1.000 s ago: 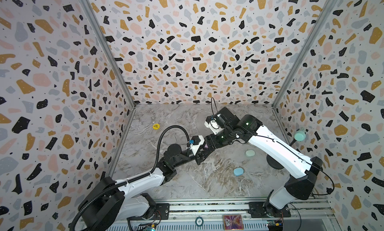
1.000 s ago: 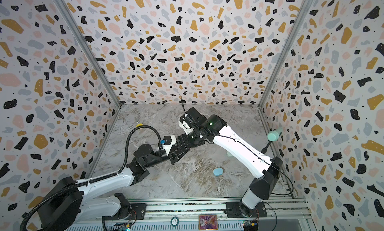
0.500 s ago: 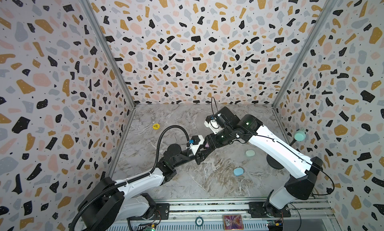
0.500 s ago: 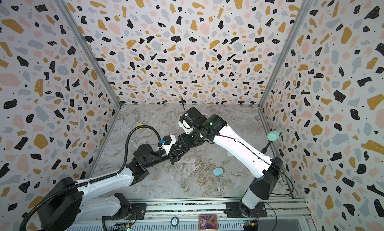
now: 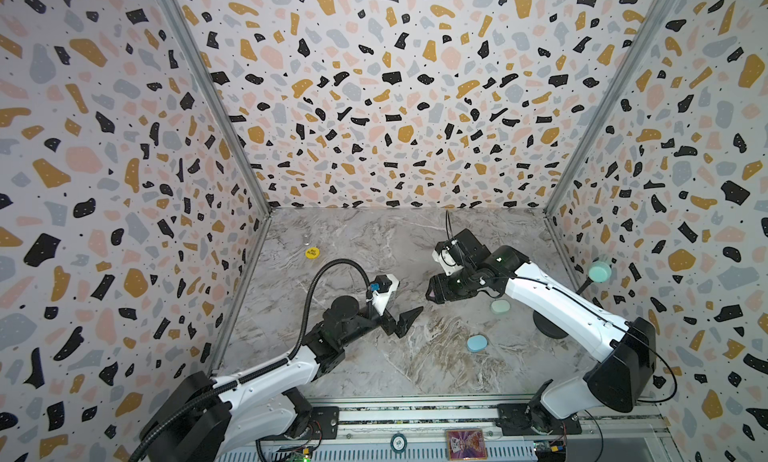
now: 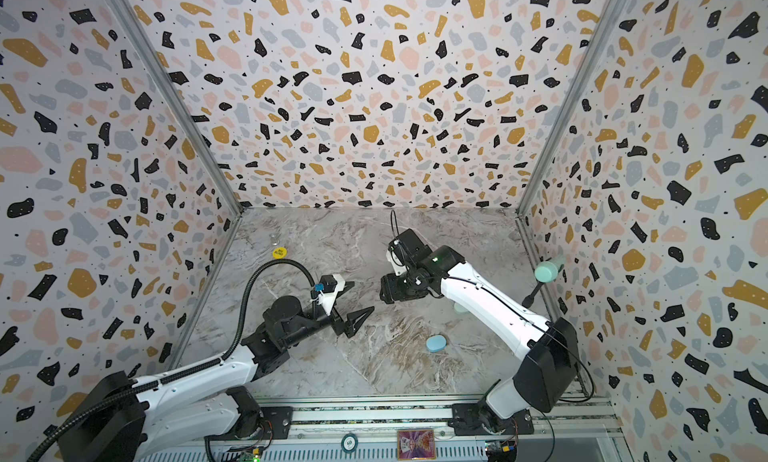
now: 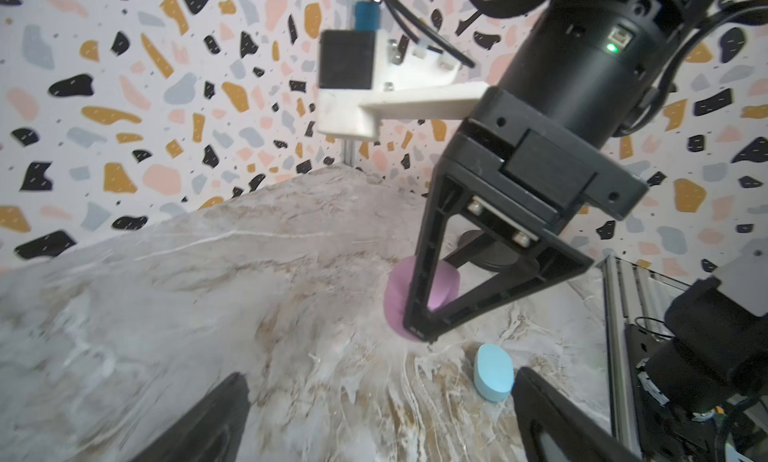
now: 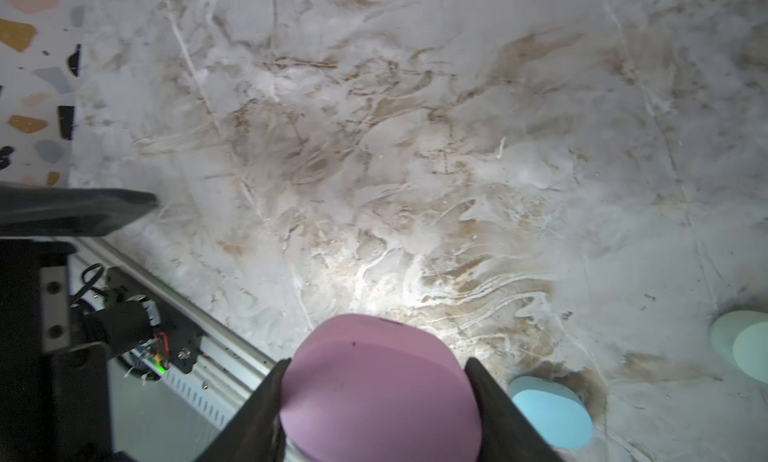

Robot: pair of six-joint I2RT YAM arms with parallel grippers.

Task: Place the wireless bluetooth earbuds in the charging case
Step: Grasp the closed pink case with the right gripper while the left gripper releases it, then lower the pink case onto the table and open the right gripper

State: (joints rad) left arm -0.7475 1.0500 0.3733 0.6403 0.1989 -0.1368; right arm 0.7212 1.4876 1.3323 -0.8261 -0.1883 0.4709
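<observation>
Inside the right tool [image 8: 378, 362] sits the pink case [image 8: 380, 406] — left tool [image 6: 363, 295] apart.

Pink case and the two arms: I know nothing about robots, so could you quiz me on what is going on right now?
1. True or false: the left end effector is clamped shut.
2. What does the right end effector hold? A: a pink oval case. B: a spoon. C: nothing.
3. How many oval cases lie free on the table, and in which colours?

Key
1. False: its jaws stand wide apart with nothing between them.
2. A: the two fingers press on opposite sides of it.
3. Two: the blue case and the mint case.
</observation>
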